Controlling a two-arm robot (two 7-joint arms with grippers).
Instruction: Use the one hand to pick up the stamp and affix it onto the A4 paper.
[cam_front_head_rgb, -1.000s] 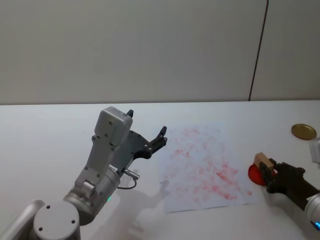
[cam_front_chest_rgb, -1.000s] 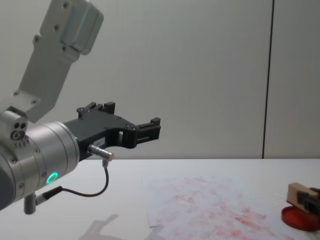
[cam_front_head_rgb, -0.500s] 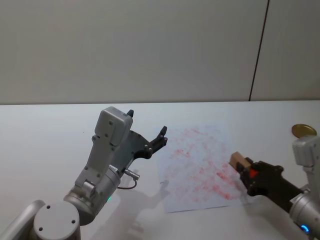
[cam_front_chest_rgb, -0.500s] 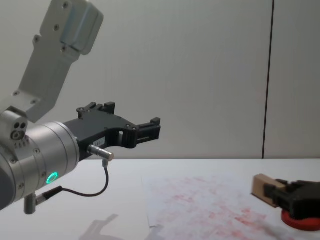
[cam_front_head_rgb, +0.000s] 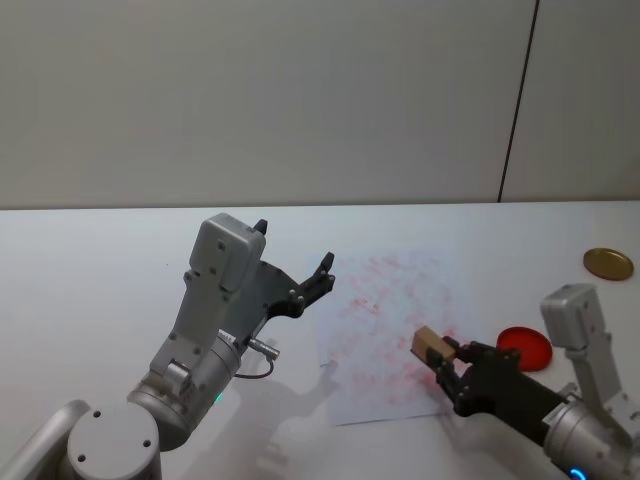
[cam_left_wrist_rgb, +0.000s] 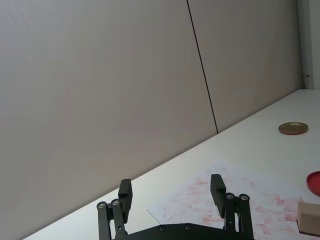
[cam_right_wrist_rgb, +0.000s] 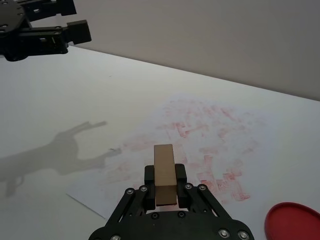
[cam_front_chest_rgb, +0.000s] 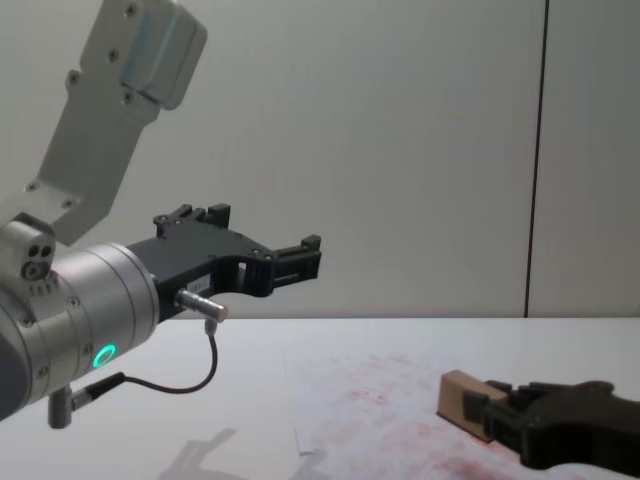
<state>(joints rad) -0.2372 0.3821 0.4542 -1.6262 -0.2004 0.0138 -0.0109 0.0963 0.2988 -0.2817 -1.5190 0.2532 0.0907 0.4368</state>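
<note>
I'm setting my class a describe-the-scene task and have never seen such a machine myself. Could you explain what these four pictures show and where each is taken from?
This is a robot with two arms, each ending in a black two-fingered gripper. One picture looks down from its head, one looks across the table from its chest, and one comes from a camera on each wrist. On the white table lies an A4 paper covered in red stamp marks, with a round red ink pad to its right and a gold lid farther back. The right gripper is shut on a small wooden stamp, holding it over the paper's near right part. The left gripper hangs open in the air left of the paper.
</note>
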